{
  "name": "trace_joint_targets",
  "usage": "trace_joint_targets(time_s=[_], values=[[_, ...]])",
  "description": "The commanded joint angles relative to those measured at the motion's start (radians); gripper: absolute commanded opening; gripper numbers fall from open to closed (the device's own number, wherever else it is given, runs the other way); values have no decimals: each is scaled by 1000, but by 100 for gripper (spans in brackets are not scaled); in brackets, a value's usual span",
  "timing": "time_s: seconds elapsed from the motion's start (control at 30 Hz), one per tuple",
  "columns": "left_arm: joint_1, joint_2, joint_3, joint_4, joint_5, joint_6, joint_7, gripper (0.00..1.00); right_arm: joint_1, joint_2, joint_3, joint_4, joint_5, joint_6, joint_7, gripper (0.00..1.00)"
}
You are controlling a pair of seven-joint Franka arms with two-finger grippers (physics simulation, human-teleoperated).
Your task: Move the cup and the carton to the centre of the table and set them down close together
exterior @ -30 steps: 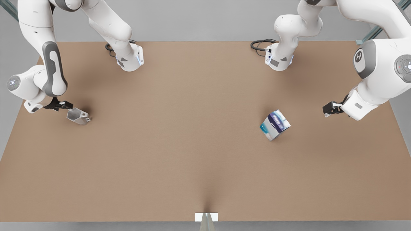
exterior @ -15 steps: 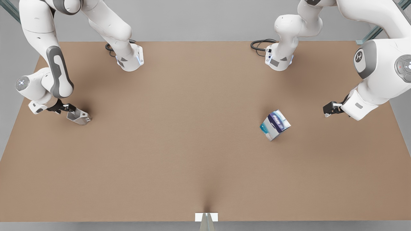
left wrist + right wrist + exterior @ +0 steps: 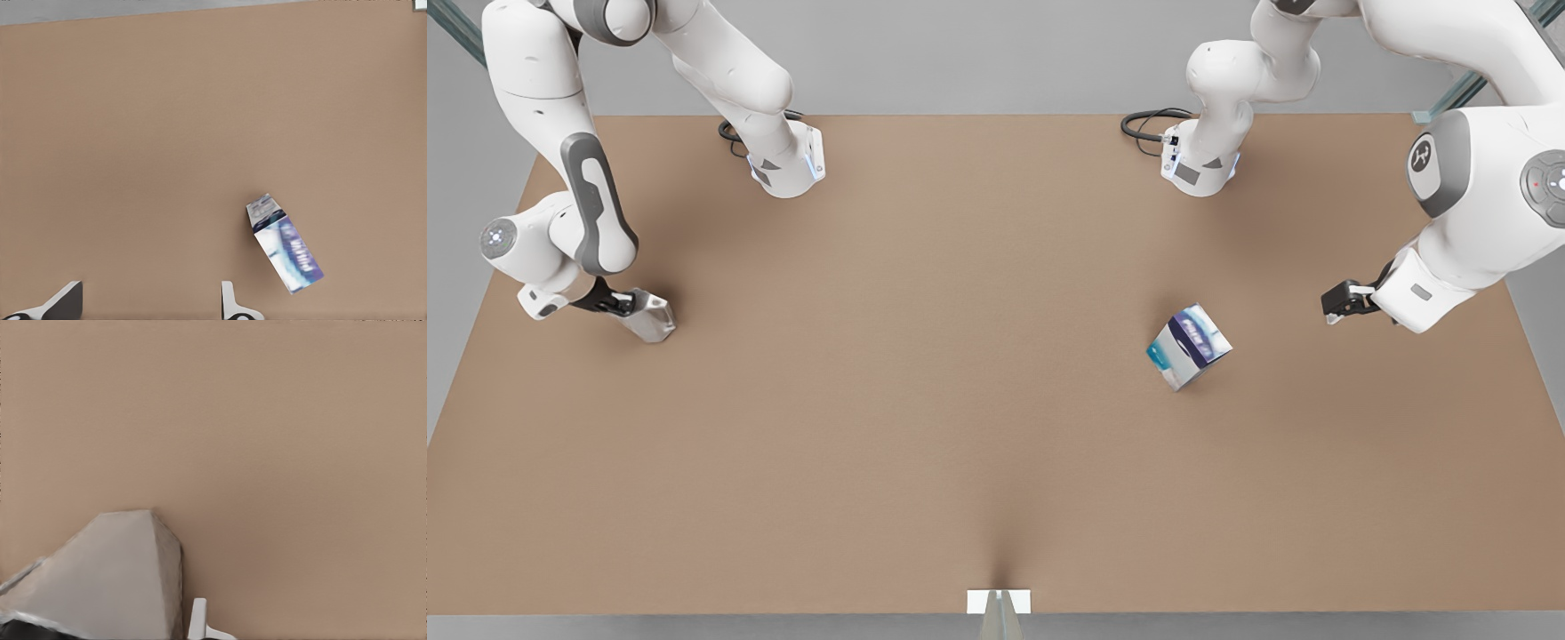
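Silvery-grey and faceted, the cup (image 3: 647, 316) is seen at the front view's left, on the table (image 3: 960, 400), pinched between the closed-in jaws of the right gripper (image 3: 624, 305). The carton (image 3: 1188, 346) lies tilted at the front view's right, ungrasped, well apart from the left gripper (image 3: 1330, 307), whose fingers (image 3: 230, 303) are spread wide and hold nothing.
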Motion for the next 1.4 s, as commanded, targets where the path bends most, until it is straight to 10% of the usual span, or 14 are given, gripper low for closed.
trace_joint_targets(time_s=[0.0,0.5,0.93,1.37], values=[[0,-1,0,0,0,0,0,100,0,0,1,0,0,0,0,21],[-1,-10,0,3,0,0,-2,100,22,-46,140,49,0,-112,75,21],[6,28,15,11,-2,64,0,100,548,54,142,270,150,-193,620,21],[2,62,14,-29,-63,23,-253,100,991,454,134,976,218,-359,1253,21]])
